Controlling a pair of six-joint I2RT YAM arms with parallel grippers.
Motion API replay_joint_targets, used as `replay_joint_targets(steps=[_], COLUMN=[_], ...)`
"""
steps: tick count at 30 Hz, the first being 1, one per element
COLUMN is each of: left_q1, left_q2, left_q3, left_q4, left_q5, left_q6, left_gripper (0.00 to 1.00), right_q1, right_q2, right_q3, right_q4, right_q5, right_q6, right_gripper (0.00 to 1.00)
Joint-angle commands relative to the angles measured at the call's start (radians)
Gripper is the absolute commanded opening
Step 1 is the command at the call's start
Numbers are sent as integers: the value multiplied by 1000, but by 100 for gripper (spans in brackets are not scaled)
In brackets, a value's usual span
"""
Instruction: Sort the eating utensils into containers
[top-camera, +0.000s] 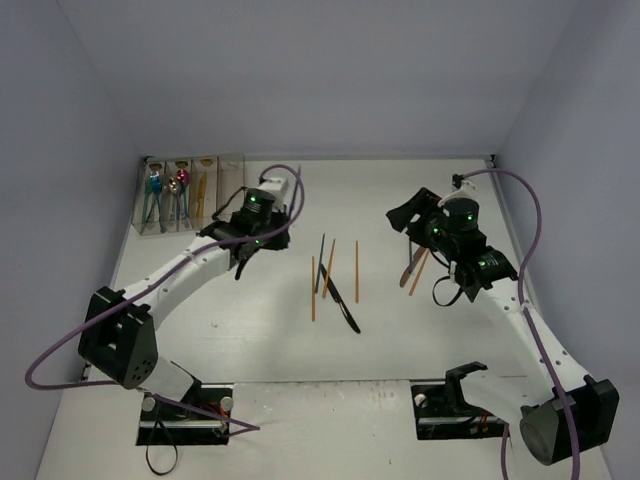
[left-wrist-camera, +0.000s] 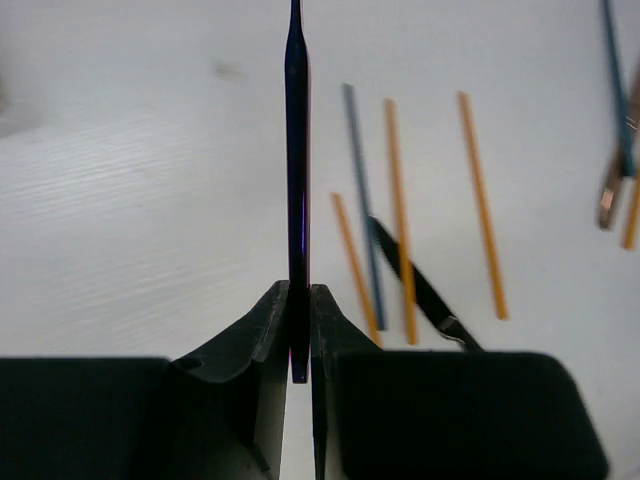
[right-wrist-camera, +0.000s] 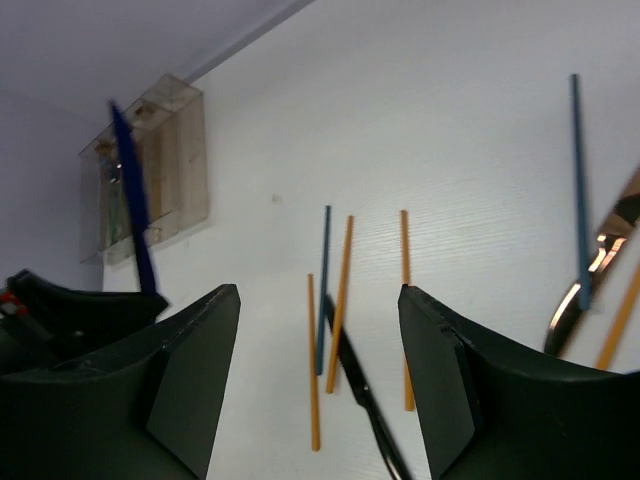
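Left hand (left-wrist-camera: 298, 300) pinches a thin dark blue utensil (left-wrist-camera: 297, 150). Right hand (right-wrist-camera: 318, 295) is wide, holding nothing. Orange sticks (top-camera: 357, 270) lie on the worktop (top-camera: 250, 340) middle; containers (top-camera: 228, 175) sit in its far left corner.

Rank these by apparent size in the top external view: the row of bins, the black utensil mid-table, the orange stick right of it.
1. the row of bins
2. the black utensil
3. the orange stick, which is nearly as long as the black utensil but thinner.
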Motion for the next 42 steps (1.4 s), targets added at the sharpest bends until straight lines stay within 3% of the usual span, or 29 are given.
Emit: replay_joint_targets(steps=[1, 7, 14, 19, 25, 42], left_q1=[173, 397, 519, 551, 593, 603], left_q2=[-42, 97, 290, 419, 496, 538], left_q3=[56, 194, 412, 543, 587, 534], left_q4=[-50, -108, -149, -182, -189, -132], left_q5=[-41, -40, -45, -46, -49, -19], left_q6=[107, 245, 332, 357, 377, 329], left_gripper=[0, 0, 0, 0, 0, 0], right_q1=[-45, -46, -48, -51, -60, -65], right_q2=[-28, -22, -24, -19, -9, 6], right_q3=[-56, -119, -147, -161, -171, -189], right_q4=[-8, -9, -11, -14, -19, -20], right_q5=[-20, -42, -66, -90, -113, -137], right_q6=[-43, -77, -118, -146, -162, -155], right_gripper=[62, 62, 62, 62, 62, 62])
